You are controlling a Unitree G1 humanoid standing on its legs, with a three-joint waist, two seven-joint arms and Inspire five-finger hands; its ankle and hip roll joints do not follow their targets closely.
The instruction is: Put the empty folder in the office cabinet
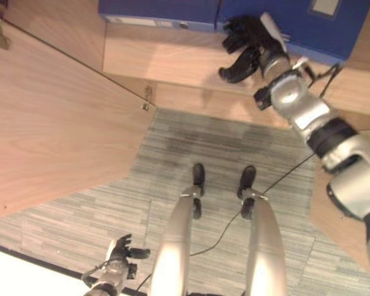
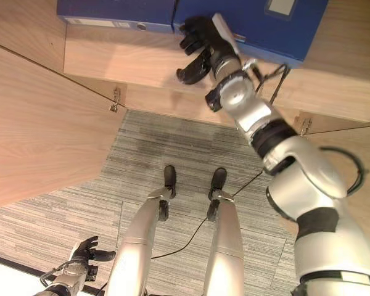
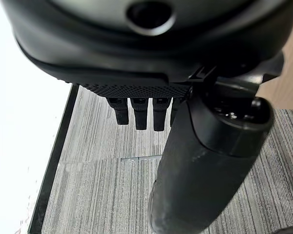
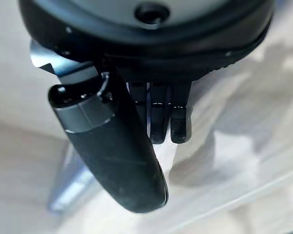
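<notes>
A grey striped carpet [image 1: 222, 148] runs up to a pale wooden cabinet [image 1: 166, 61], whose door [image 1: 55, 129] stands swung open on the left. On the cabinet shelf lie two blue folders: one [image 1: 160, 12] flat at the left, another [image 1: 320, 28] with a pale label at the right. The right hand [image 1: 250, 46] hovers over the shelf just beside the right folder's near left corner, fingers loosely curled, holding nothing. The left hand [image 1: 120, 253] hangs low over the carpet, fingers relaxed
</notes>
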